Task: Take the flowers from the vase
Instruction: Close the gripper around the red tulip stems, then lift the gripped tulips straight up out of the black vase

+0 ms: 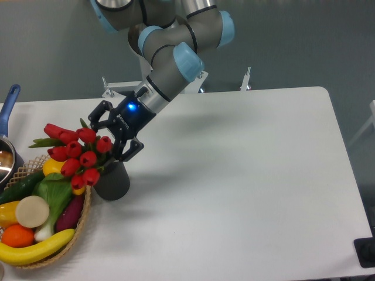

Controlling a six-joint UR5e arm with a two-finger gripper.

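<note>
The flowers (75, 153), a bunch of small red tulip buds with green leaves, lean to the left out of the vase (113, 180), a dark grey cylinder standing at the left of the white table. My gripper (104, 136) is open and hangs right over the vase's mouth, its fingers spread on either side of the bunch's upper right buds. Whether a finger touches the buds I cannot tell. The stems inside the vase are hidden.
A wicker basket (73, 237) with a banana (35, 249), green vegetables and an orange sits touching the vase's left side. A pot with a blue handle (8, 105) stands at the far left edge. The white table (246, 187) stretches to the right.
</note>
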